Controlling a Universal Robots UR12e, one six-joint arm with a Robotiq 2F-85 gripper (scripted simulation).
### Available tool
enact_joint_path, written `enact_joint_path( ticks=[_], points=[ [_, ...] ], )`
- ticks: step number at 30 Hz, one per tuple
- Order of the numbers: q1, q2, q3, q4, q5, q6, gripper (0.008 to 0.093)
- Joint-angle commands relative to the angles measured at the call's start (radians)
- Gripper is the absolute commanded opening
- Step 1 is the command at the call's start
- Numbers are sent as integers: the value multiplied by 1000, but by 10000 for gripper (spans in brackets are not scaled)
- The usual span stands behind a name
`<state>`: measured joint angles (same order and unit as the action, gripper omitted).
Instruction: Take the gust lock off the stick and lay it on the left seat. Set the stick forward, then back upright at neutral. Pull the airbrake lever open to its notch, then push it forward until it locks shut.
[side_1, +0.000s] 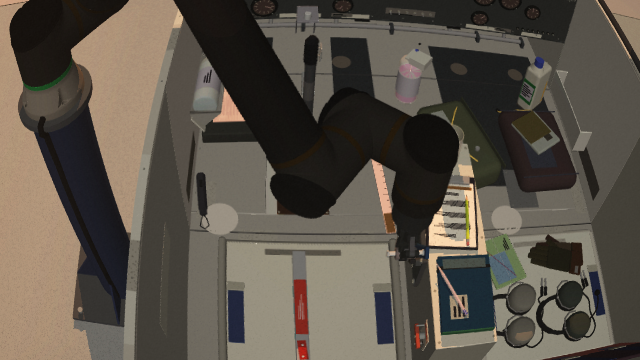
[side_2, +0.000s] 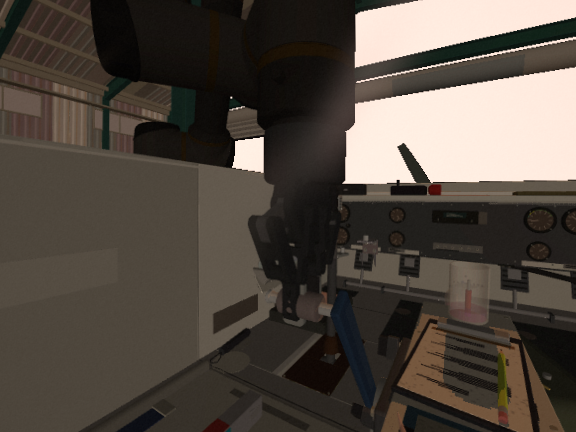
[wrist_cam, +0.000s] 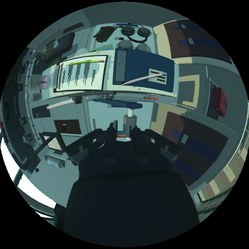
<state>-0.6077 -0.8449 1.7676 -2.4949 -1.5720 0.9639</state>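
Note:
My gripper (wrist_cam: 124, 130) is open around the pale round knob (side_2: 309, 306) of the airbrake lever (side_2: 352, 347). In the wrist camera the fingers sit on either side of the knob (wrist_cam: 129, 121). The lever is a blue bar that leans between the left seat and the centre console. My gripper (side_1: 407, 252) hangs at the seat's right edge. The gust lock (side_1: 300, 312), a red strap with a grey band, lies flat on the left seat (side_1: 305, 295). The stick (side_1: 310, 70), dark with a black grip, stands ahead of the seat, partly hidden by my arm.
Behind the work is the instrument panel (side_2: 460, 225) with its dials. A clipboard with a pencil (side_1: 456, 215) and a blue book (side_1: 464, 292) lie on the console to the right. Headsets (side_1: 547, 307) and gloves (side_1: 555, 252) lie on the right seat. A beaker (side_2: 468, 295) stands ahead.

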Motion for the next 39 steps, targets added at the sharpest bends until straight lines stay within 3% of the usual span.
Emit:
enact_joint_path(
  ticks=[1,39],
  points=[
    [1,-2,1,1,1,1,80],
    [44,-51,36,14,1,43,80]
  ],
)
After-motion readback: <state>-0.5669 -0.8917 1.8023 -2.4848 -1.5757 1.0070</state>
